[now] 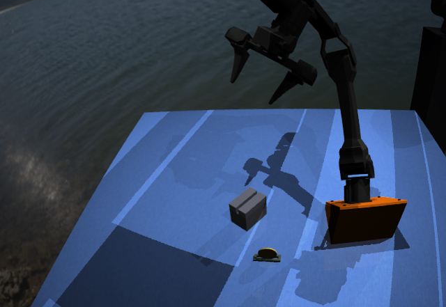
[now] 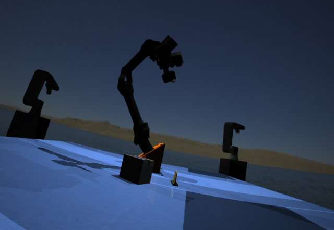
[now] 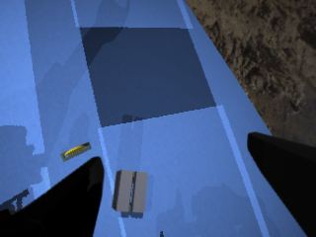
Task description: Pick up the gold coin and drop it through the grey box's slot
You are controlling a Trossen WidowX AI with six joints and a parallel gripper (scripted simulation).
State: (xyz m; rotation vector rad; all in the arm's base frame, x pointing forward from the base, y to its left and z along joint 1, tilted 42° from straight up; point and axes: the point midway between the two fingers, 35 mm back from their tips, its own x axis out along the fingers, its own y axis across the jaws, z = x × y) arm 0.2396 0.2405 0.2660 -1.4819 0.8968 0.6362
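The gold coin (image 1: 267, 252) (image 2: 175, 177) (image 3: 75, 149) stands on its edge in the dark-green holder (image 1: 266, 258) (image 2: 174, 183) (image 3: 86, 147) near the front of the blue table (image 1: 173, 202). The grey box (image 1: 247, 208) (image 2: 136, 168) (image 3: 130, 191) with a slot in its lid stands a little behind and left of the coin. My gripper (image 1: 251, 89) (image 2: 168, 77) (image 3: 175, 151) is open and empty. It hangs high above the table, well above the box and the coin.
The arm's orange base (image 1: 364, 221) (image 2: 155, 154) stands right of the box. Two other dark arms on black blocks (image 2: 28, 125) (image 2: 232, 165) stand at the table's far edges. The table's edge (image 3: 222, 79) drops off to rocky ground.
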